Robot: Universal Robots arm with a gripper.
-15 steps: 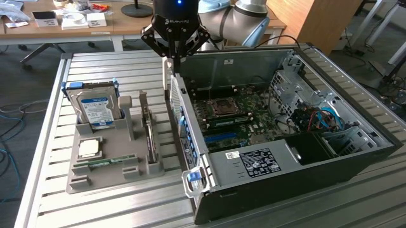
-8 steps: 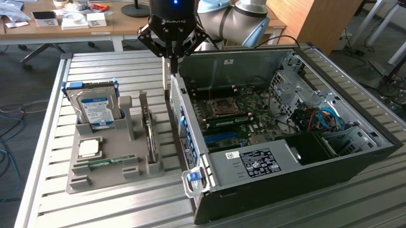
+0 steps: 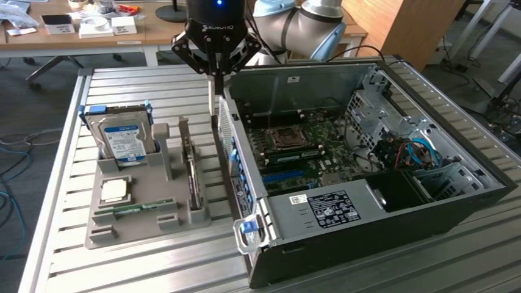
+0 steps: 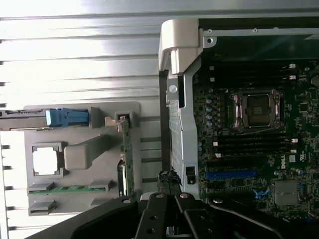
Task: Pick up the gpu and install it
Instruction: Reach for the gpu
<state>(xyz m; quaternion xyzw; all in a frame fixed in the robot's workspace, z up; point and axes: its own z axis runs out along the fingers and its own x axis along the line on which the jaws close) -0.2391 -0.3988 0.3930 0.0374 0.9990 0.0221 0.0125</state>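
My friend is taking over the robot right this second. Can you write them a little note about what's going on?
Gripper: shut, holding nothing, up by the computer case wall on the side facing the gray tray.
Gpu: standing on edge in its tray slot, apart from the gripper; the hard drive stands in the same tray.
Done: nothing yet, gpu not picked up.
Left: the pick-up and the install into the open case.

Slatted metal table [image 3: 146,91], grey parts holder [image 3: 138,231], open computer case [image 3: 358,241] alongside
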